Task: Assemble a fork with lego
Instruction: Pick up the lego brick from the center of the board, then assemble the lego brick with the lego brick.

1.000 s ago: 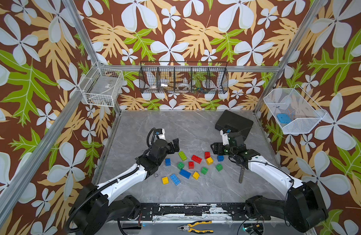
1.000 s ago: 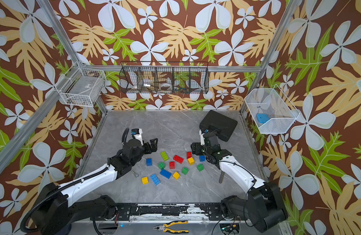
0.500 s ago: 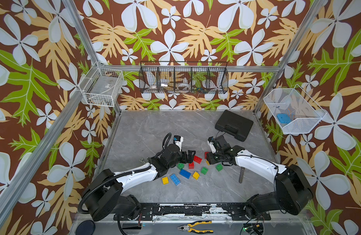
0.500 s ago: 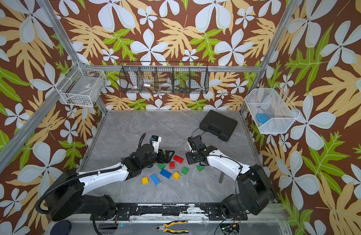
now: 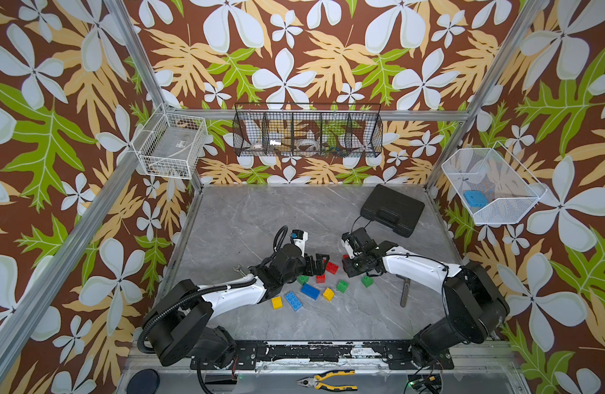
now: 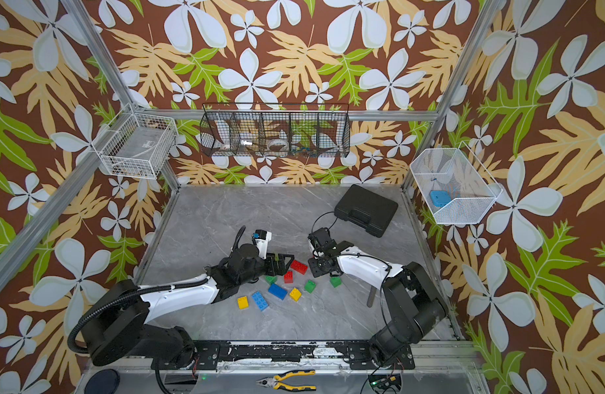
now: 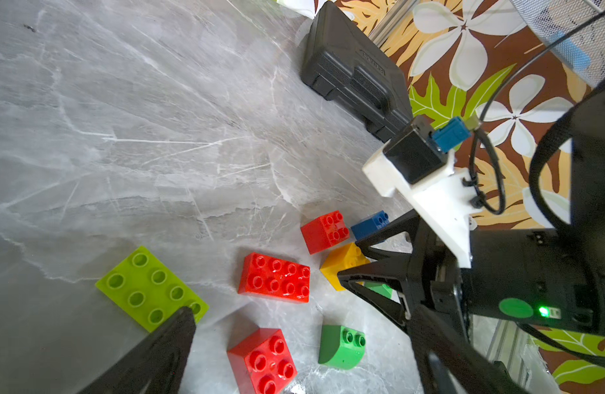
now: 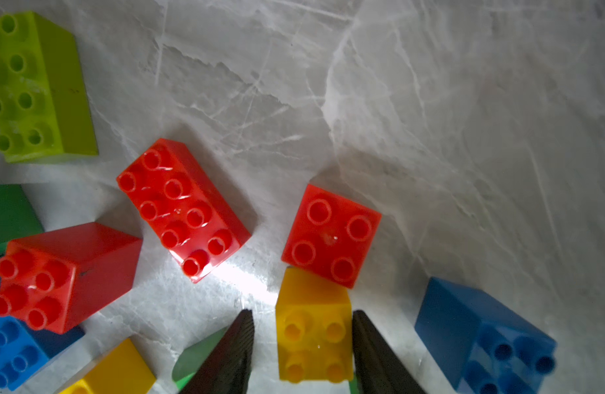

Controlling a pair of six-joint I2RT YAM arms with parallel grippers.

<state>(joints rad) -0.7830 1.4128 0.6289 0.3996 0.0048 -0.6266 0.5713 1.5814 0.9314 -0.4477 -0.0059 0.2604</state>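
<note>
Both arms have dropped to the lego [image 5: 309, 291]. Right pincer [image 8: 301, 312] has narrowed round a yellow brick [image 8: 313, 341] sitting between its jaws, not quite pinching; left pincer [image 5: 316, 265] spread wide. First pick looks imminent.

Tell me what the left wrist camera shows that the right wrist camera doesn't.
Only the left wrist view shows the black plastic case, the floral wall and the right end effector from outside. Only the right wrist view shows the yellow square brick unobstructed between that end effector's fingers, plus a second yellow brick. Both show the lime long brick, the red long brick, a red square brick and the grey tabletop.
</note>
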